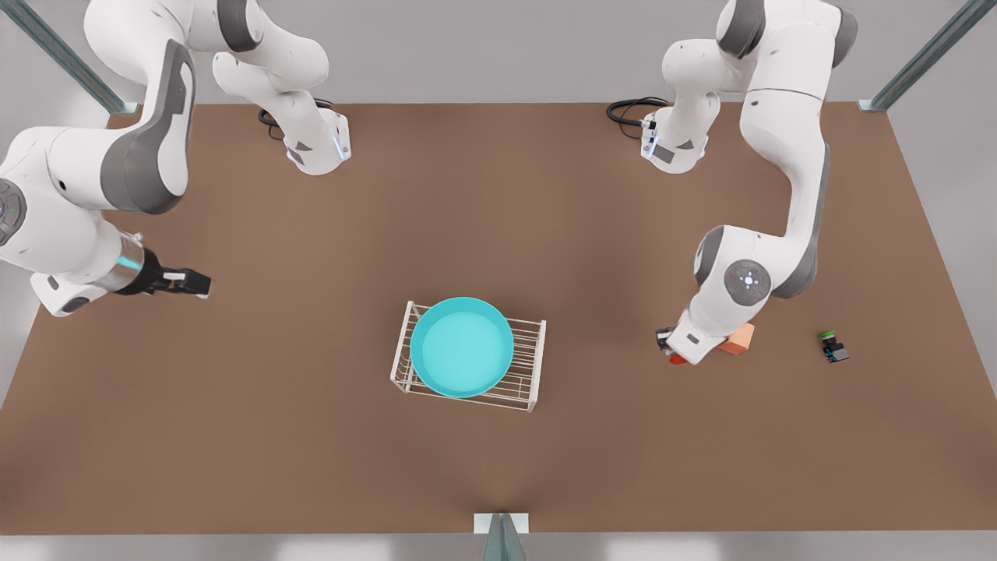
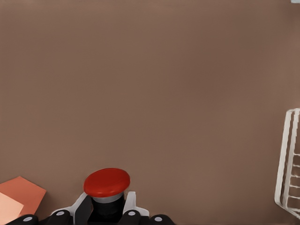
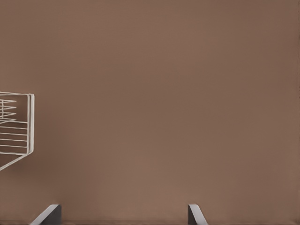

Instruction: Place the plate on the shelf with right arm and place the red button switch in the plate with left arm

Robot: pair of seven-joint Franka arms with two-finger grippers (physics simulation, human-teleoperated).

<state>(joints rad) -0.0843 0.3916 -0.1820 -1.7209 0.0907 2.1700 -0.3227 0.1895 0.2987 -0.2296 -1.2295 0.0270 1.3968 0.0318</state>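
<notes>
Start at your left gripper: its fingers stand on either side of the red button switch, right against the dark body under the red cap, so read them as clamped on it, though the contact faces themselves are hidden low in the left wrist view. In the front view that gripper sits low over the table at about 3 o'clock from the rack, with a sliver of red showing beneath the wrist.

Just beside the switch lies the salmon cube, near but apart from the fingers. Farther out toward 3 o'clock is the green-capped switch, well clear; leave it alone.

The relation your next move turns on: from the held switch, the plate lies at 9 o'clock in the front view, already sitting on the shelf. The left wrist view catches the rack's near end frame. I would judge that the carry needs a lift first, then a travel toward 9 o'clock, high enough to pass the upright end frame and the plate's rim before lowering into the cyan middle.

Your right gripper waits well off at 9 o'clock from the rack, fingers apart and empty, pointing toward the shelf's far end. The left arm is plainly the nearer one.
</notes>
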